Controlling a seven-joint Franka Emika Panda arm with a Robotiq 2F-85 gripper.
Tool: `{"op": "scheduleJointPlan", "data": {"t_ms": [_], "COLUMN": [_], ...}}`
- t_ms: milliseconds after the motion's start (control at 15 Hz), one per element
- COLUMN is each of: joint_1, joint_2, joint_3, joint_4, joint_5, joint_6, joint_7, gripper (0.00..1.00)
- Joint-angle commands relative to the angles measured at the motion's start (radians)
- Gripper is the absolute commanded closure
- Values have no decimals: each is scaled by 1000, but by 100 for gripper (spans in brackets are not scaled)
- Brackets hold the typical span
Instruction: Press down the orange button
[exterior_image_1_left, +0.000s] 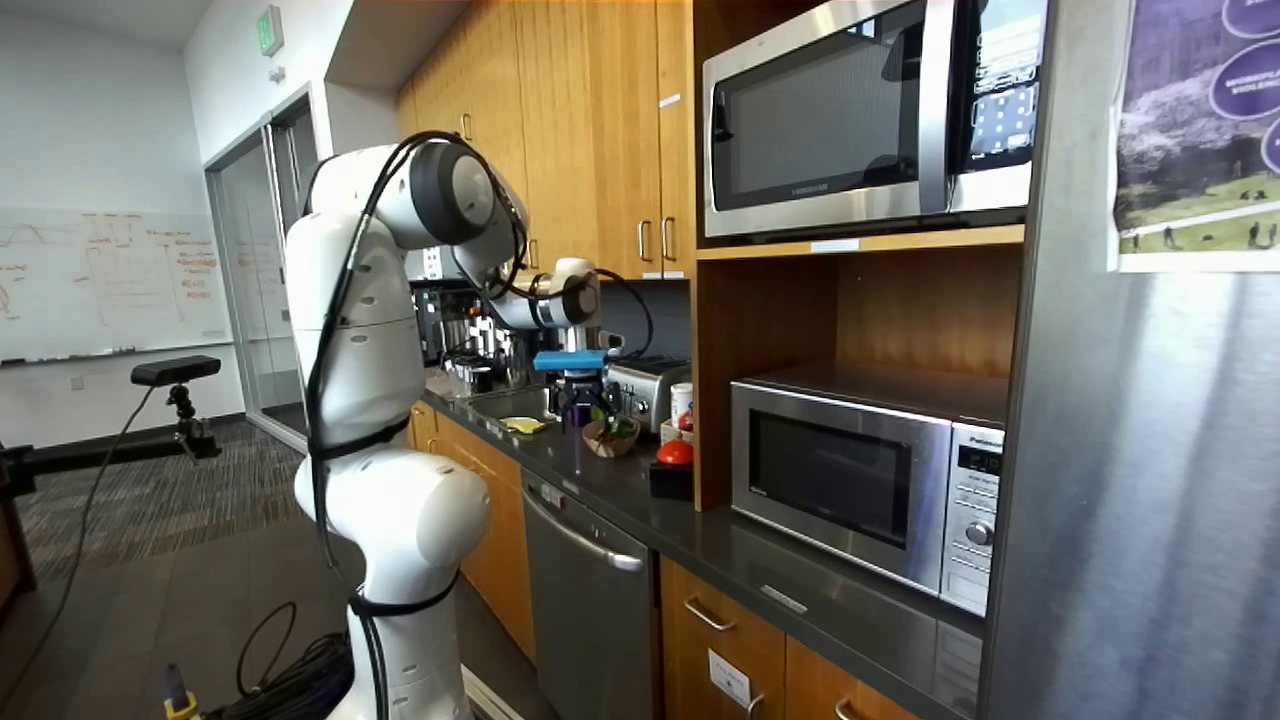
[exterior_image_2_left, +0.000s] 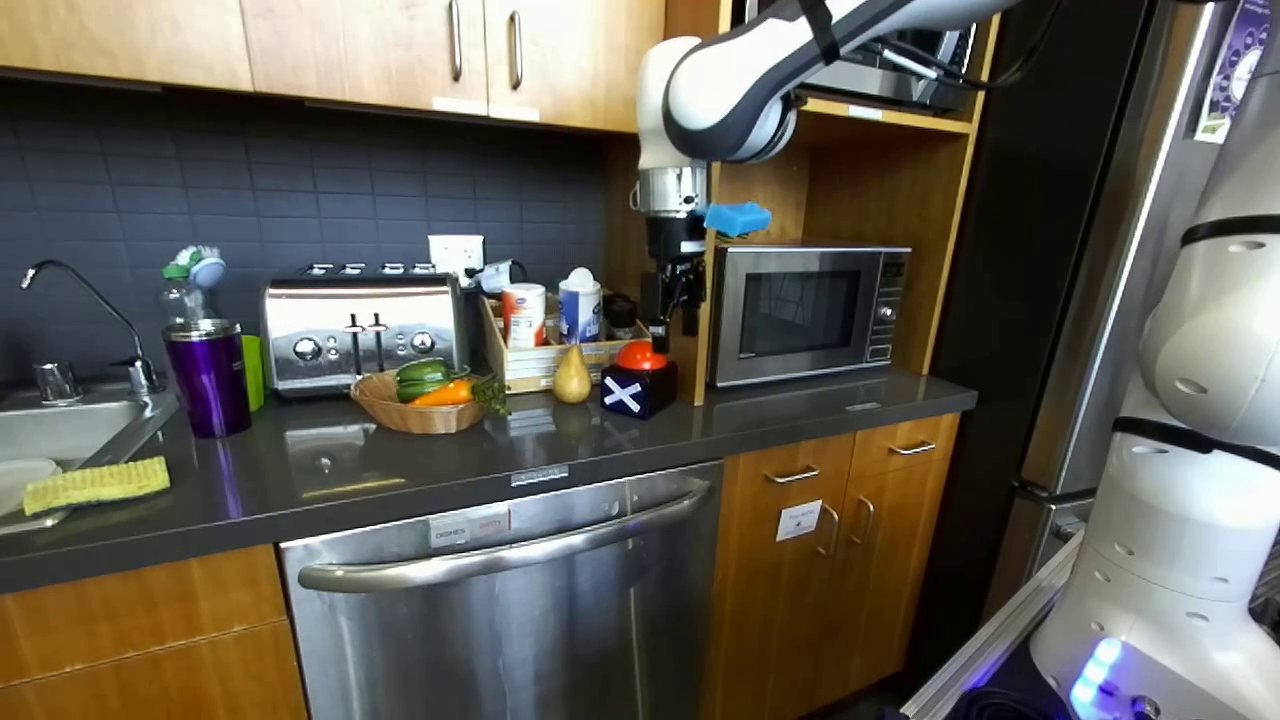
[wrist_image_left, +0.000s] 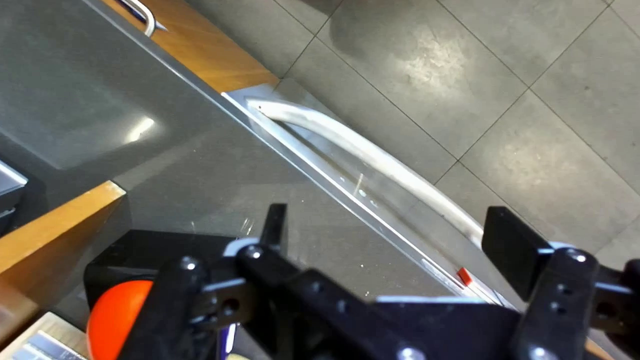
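Observation:
The orange dome button (exterior_image_2_left: 641, 355) sits on a black box (exterior_image_2_left: 650, 390) with a white X, on the dark counter. The button also shows in an exterior view (exterior_image_1_left: 675, 453), beside the wooden partition. In the wrist view the button (wrist_image_left: 119, 320) is at the lower left, partly covered by the gripper's left finger linkage. My gripper (wrist_image_left: 395, 237) is open, with a wide gap and nothing between the fingers. In an exterior view the gripper (exterior_image_2_left: 675, 325) overlaps the button's right edge. In an exterior view the gripper (exterior_image_1_left: 580, 400) hangs above the counter, apart from the button.
A wooden partition (exterior_image_2_left: 690, 365) stands right beside the box, with a microwave (exterior_image_2_left: 800, 315) beyond it. A pear (exterior_image_2_left: 572, 375), a wooden crate with canisters (exterior_image_2_left: 530, 370), a vegetable basket (exterior_image_2_left: 425, 418) and a toaster (exterior_image_2_left: 365, 330) stand nearby. The dishwasher handle (wrist_image_left: 370, 152) runs along the counter edge.

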Motion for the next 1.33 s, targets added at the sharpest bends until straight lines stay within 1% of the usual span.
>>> {"op": "scheduleJointPlan", "data": {"t_ms": [0,200,667,733,800,867,1267], "joint_1": [7,3,-13,-15,-16,-16,-8], "joint_2": [71,123,245,261,279,295,396], "joint_3": [-12,-20,-54,-58,-62,-65,-93], "joint_4": [46,97,261,280,301,320,443], "joint_5": [-51,-88,-88,-89,-97,-107,-222], "joint_6": [48,60,32,32,30,27,6], "joint_7": [-34,-55,-150,-159,-166,-173,-181], "gripper": [0,0,0,25,26,31,77]}}
